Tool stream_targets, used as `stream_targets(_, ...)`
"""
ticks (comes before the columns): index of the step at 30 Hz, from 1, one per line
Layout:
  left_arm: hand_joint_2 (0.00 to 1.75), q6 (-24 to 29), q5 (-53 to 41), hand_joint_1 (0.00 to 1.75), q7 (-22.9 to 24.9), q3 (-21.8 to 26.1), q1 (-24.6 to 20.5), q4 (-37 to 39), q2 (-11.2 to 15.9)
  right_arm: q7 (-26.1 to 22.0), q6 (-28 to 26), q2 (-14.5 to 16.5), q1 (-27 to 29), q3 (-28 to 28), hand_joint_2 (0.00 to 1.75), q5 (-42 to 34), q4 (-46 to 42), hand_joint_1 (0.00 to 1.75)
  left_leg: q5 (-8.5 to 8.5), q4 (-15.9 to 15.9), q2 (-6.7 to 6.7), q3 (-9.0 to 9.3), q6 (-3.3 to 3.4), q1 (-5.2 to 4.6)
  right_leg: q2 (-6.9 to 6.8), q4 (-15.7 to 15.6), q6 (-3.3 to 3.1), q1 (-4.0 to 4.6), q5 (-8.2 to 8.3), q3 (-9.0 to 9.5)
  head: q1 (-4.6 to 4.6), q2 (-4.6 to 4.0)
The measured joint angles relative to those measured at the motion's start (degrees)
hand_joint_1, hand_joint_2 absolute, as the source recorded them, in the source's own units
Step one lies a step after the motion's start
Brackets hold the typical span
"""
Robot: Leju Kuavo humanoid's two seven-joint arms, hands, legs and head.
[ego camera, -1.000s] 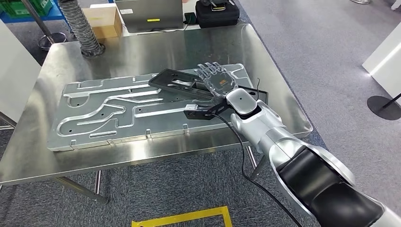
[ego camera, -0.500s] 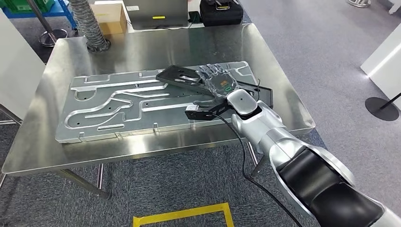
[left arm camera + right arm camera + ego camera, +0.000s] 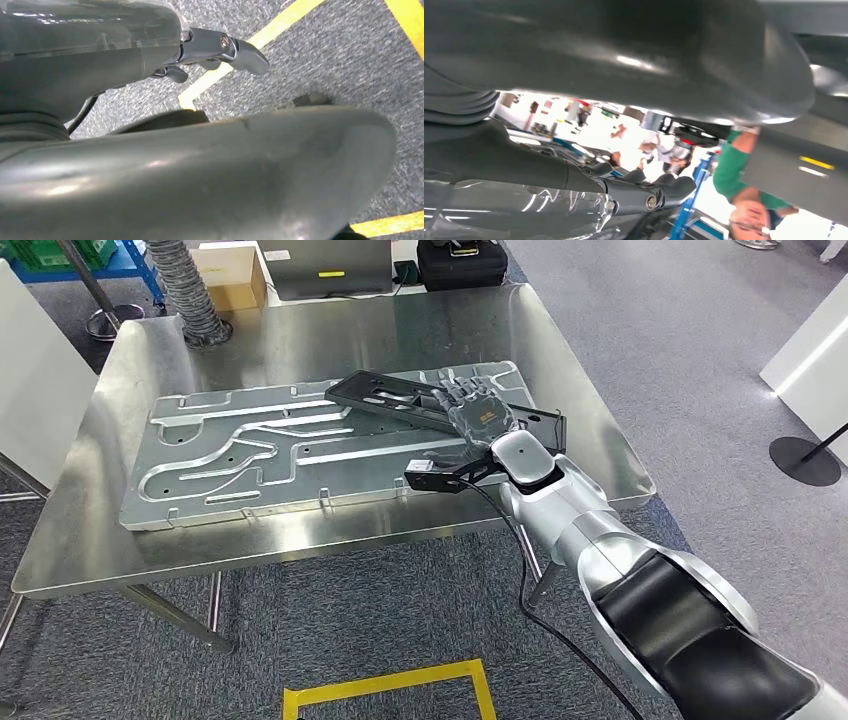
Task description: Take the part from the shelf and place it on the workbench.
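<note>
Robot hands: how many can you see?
2. The right hand lies on the black part over the metal table. The left hand hangs above the grey floor with yellow lines.

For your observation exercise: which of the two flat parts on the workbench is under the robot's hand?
The black part, under the right hand; the large silver plate lies beneath it.

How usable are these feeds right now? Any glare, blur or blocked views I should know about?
Head view: sharp, with soft ceiling-light glare on the steel workbench; right hand and black part readable. Left wrist view: mostly blocked by a blurred dark cover, carpet beyond in focus. Right wrist view: dark and close up front, background overexposed and smeared.
</note>
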Motion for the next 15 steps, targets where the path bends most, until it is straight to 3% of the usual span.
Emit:
stream_targets(2,0.0,-0.02,0.0,0.0,0.05,0.0,0.04,0.0,0.06,0.03,0.01,-0.11,0.02,-0.21,0.0,0.04,0.04,0.0,-3.62,4.98,-0.01,-1.94,-0.51,0.15,-0.17,-0.47,-0.49,-0.25,0.74,-0.35,0.0,0.0)
stream_targets(4,0.0,-0.04,0.02,0.0,0.1,0.0,0.05,0.0,0.11,-0.02,0.01,-0.14,0.25,-0.33,0.0,0.18,0.13,0.0,-7.63,12.44,0.0,-4.63,-0.98,0.39,-0.14,-0.44,-0.64,-0.24,1.21,-1.04,0.0,0.0)
stream_targets(5,0.0,-0.03,0.04,0.0,0.11,0.0,0.05,0.0,0.14,-0.05,0.01,-0.16,0.42,-0.4,0.0,0.29,0.21,0.0,-8.49,14.72,0.0,-5.27,-1.18,0.5,-0.13,-0.36,-0.57,-0.24,1.41,-1.36,0.0,0.0)
stream_targets(6,0.0,-0.01,0.08,0.0,0.11,0.0,0.06,0.0,0.18,-0.09,0.01,-0.18,0.56,-0.51,0.0,0.4,0.31,0.0,-8.33,14.99,0.01,-4.94,-1.33,0.6,-0.13,-0.25,-0.46,-0.26,1.57,-1.65,0.0,0.0)
stream_targets(7,0.0,0.01,0.13,0.0,0.11,0.0,0.06,0.0,0.22,-0.1,0.01,-0.2,0.64,-0.62,0.0,0.51,0.39,0.0,-7.17,12.91,0.03,-3.44,-1.42,0.72,-0.13,-0.07,-0.36,-0.3,1.69,-1.9,0.0,0.0)
stream_targets(10,0.0,0.04,0.21,0.0,0.1,0.0,-0.02,0.0,0.31,-0.1,-0.01,-0.27,0.58,-0.94,0.0,0.67,0.46,0.0,-3.36,1.84,0.0,3.02,-1.19,0.86,-0.12,0.79,0.24,-0.22,1.8,-2.63,0.0,0.0)
stream_targets(11,0.0,0.04,0.22,0.0,0.1,0.0,-0.02,0.0,0.33,-0.1,-0.01,-0.29,0.55,-1.0,0.0,0.71,0.46,0.0,-3.02,0.09,-0.04,3.85,-0.9,0.8,-0.1,0.99,0.58,-0.12,1.92,-2.89,0.0,0.0)
stream_targets(15,0.0,0.05,0.25,0.0,0.04,0.0,-0.02,0.0,0.38,-0.1,-0.01,-0.48,0.55,-1.14,0.0,0.81,0.51,0.0,-2.11,-0.65,-0.02,3.42,0.76,0.63,-0.02,1.52,1.95,-0.3,1.92,-3.65,0.0,0.0)
